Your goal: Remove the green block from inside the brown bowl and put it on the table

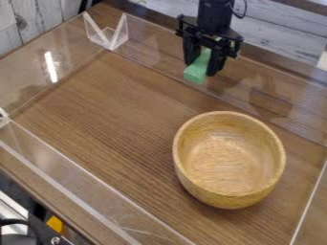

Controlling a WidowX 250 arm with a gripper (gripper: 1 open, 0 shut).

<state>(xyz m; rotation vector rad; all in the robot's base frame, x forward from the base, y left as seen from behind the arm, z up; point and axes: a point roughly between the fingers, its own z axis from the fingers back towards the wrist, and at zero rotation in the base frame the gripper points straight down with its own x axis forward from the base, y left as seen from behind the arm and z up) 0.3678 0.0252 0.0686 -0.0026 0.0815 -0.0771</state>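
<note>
The green block (197,69) is pinched between the black fingers of my gripper (206,65), which points straight down at the far side of the table (115,115). The block's lower end hangs at or just above the wood; I cannot tell whether it touches. Nearer the camera and to the right, the brown bowl (228,158) stands upright with nothing inside it, well apart from the gripper.
Clear acrylic walls (76,182) run along the table's edges, with a folded clear corner piece (106,31) at the back left. Pale planks lie behind the back wall.
</note>
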